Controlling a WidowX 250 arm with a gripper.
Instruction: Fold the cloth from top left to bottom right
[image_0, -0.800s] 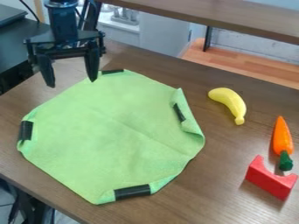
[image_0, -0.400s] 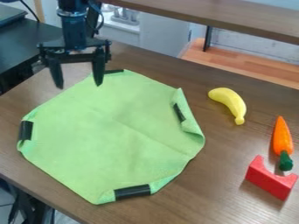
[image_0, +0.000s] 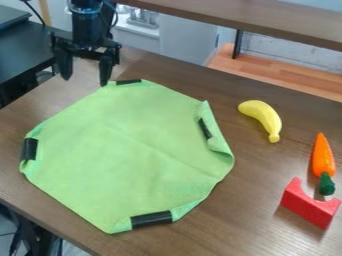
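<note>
My gripper (image_0: 85, 81) hangs at the upper left, its two fingers spread apart with nothing between them. It is just beyond the cloth's upper-left edge, with the right finger's tip close to that edge; whether they touch I cannot tell. The green cloth (image_0: 127, 155) lies mostly flat on the table, with black tape at its four turned-in corners. Its right corner is curled up and partly folded over.
On the brown table (image_0: 247, 225), a yellow banana (image_0: 262, 118) lies right of the cloth. Farther right are an orange carrot (image_0: 322, 159) and a red arched block (image_0: 310, 203). A wooden shelf (image_0: 267, 20) spans the back.
The gripper first moved right, then toward the back of the table, ending slightly lower. Its fingers stayed apart, and the cloth has not moved.
</note>
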